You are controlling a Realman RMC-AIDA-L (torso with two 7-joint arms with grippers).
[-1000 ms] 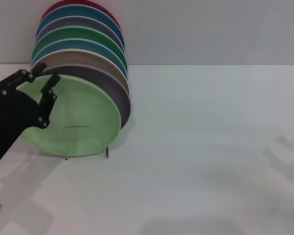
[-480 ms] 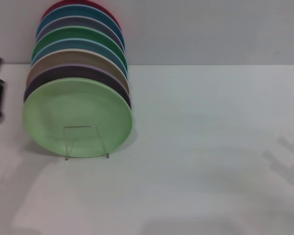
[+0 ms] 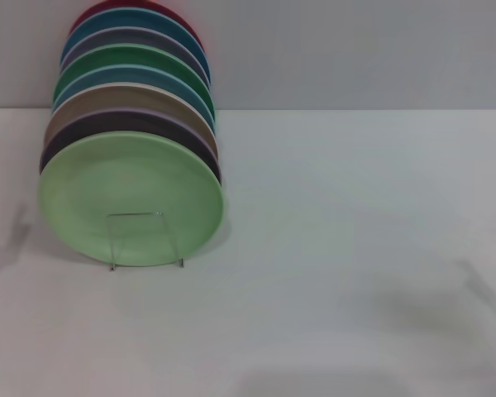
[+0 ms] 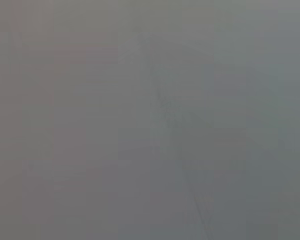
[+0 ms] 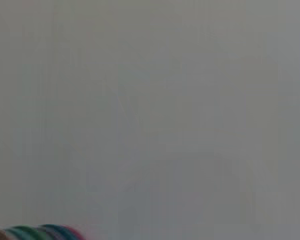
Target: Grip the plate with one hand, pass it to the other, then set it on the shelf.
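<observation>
The round, shallow, matte pale mint-green plate [image 3: 131, 198] is propped upright at nine o'clock on the plain white tabletop [image 3: 355, 248], held by the small metal wire stand [image 3: 145, 240] and fronting a row of coloured plates [image 3: 132, 91]. A pale grey wall [image 3: 355, 50] is seen behind. The left gripper is not in view; whether it is released or clenched cannot be told. The right one is open.

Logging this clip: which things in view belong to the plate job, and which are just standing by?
Part of the job:
- pale green plate, upright at the front of the row
- wire stand holding it at the bottom

Just there:
- the other plates lined up behind it, edges also in the right wrist view
- white table

The left gripper is not in view.
</observation>
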